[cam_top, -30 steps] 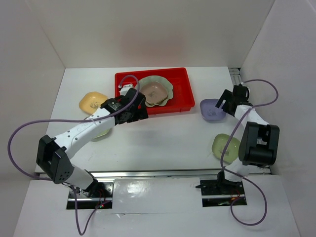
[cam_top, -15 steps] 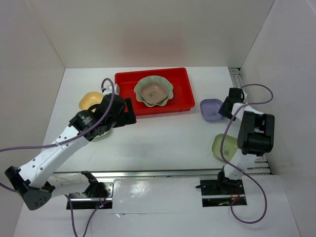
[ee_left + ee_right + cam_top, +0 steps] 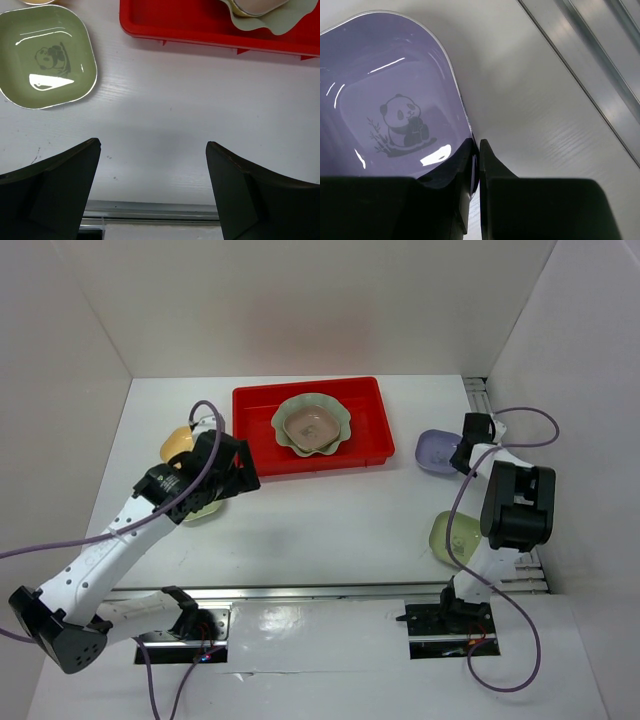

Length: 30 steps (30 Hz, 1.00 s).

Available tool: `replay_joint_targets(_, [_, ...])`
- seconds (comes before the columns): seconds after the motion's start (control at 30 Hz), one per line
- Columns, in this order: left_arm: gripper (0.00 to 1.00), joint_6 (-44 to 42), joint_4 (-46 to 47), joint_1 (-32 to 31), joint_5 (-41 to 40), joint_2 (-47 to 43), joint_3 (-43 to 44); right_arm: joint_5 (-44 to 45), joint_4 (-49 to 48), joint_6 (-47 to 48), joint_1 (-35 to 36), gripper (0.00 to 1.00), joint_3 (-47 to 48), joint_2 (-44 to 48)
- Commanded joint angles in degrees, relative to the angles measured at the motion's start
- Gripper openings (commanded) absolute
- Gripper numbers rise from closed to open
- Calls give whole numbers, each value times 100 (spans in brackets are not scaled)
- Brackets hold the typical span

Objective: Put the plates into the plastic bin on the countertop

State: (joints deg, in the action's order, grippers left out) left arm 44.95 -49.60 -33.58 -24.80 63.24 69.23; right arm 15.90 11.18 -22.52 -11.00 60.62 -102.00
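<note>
1. While clamped on the rim of the lavender plate (image 3: 390,100), sits at the far right of the bench (image 3: 330,510): right hand (image 3: 476,150), fingers (image 3: 520,210) pressed together with only the plate's edge between them
2. Carries a panda print in its centre, that lavender plate; lies well to the right of the red plastic bin (image 3: 370,435), outside it, near a metal rail (image 3: 600,50)
3. Cannot tell whether lifted clear or touching the bench
4. Left hand (image 3: 152,145): spread wide, pinching nothing, hanging over bare bench just in front of the bin's near wall
5. Inside the bin: large pale green scalloped plate (image 3: 340,415), with a pink plate (image 3: 310,424) nested in its middle
6. Left of the bin, on the bench: yellow plate (image 3: 175,440), partly hidden behind the left arm (image 3: 130,530)
7. Just beside the yellow one: light green plate (image 3: 45,62) with a panda print, flat on the bench, apart from the bin, ahead and left of the spread fingers in the wrist view
8. At the near right: second light green plate (image 3: 450,537), flat on the bench, partly covered by the right arm (image 3: 515,505)
</note>
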Motion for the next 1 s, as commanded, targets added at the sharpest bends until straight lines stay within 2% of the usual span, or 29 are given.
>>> replay_joint_targets(0.0, [100, -170, 65, 141, 54, -127, -59, 352, 367, -50, 72, 0, 90, -119])
replay_joint_targets(0.2, [100, -171, 117, 317, 80, -181, -190, 817, 534, -393, 678, 0, 414, 610])
replay_joint_targets(0.37, [100, -241, 241, 423, 238, -233, -471, 2196, 1289, -507, 1371, 0, 1608, 672])
replay_joint_targets(0.6, [100, -241, 241, 476, 116, -348, -657, 3656, 1624, -569, 1970, 0, 2349, 488])
replay_joint_targets(0.7, [100, -241, 241, 476, 63, -348, -657, 3194, 1125, -211, 2251, 0, 2289, 628])
replay_joint_targets(0.77, [100, -241, 188, 528, 63, -348, -657, 2518, 303, 28, 2374, 0, 2034, 952])
replay_joint_targets(0.8, [100, -241, 188, 528, 63, -348, -657, 1688, 45, 98, 2427, 0, 1911, 1049])
replay_joint_targets(0.9, [100, -188, 188, 590, 63, -348, -657, 647, -238, 151, 2725, 0, 1909, 972])
replay_joint_targets(0.97, [100, -188, 188, 721, 132, -348, -657, 537, -239, 152, 2954, 0, 2234, 639])
